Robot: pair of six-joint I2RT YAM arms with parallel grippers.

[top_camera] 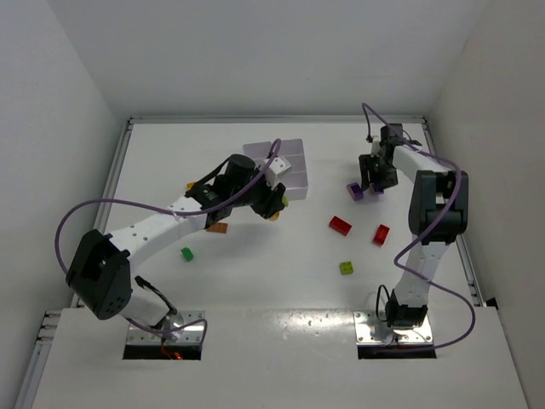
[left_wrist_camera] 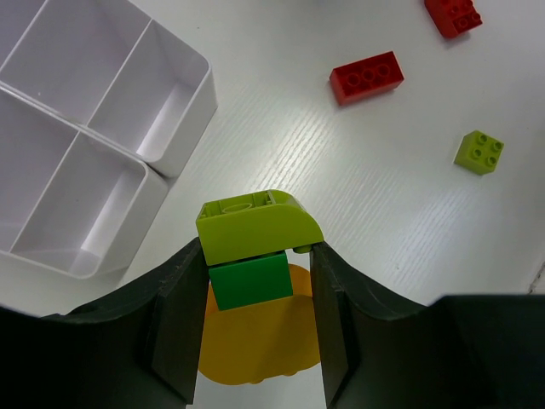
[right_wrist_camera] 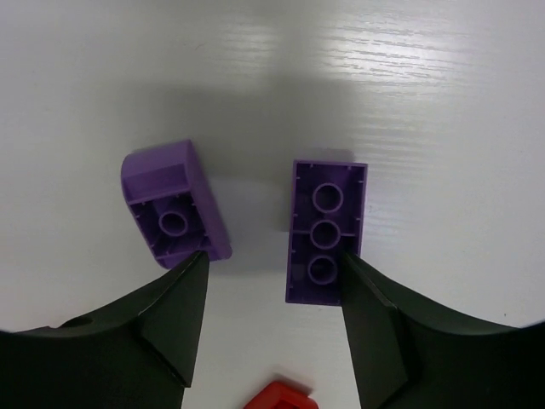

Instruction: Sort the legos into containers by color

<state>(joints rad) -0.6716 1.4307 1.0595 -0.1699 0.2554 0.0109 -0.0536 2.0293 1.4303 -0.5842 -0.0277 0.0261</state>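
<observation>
My left gripper [top_camera: 274, 204] [left_wrist_camera: 258, 256] is shut on a stacked clump: a lime brick [left_wrist_camera: 255, 223] on top, a green brick [left_wrist_camera: 249, 281] under it and a yellow piece [left_wrist_camera: 255, 345] below. It holds the clump just beside the near corner of the white six-compartment tray [top_camera: 294, 152] [left_wrist_camera: 183, 136], whose visible compartments look empty. My right gripper [top_camera: 371, 182] [right_wrist_camera: 272, 260] is open over two purple bricks lying hollow side up: a short sloped one [right_wrist_camera: 174, 204] by its left finger and a long one [right_wrist_camera: 326, 232] by its right finger.
Two red bricks [top_camera: 340, 225] [top_camera: 381, 234] and a lime brick [top_camera: 347, 267] lie between the arms. A green brick [top_camera: 186, 254] and an orange brick [top_camera: 217, 227] lie by the left arm. A red brick edge [right_wrist_camera: 281, 396] shows below the right gripper.
</observation>
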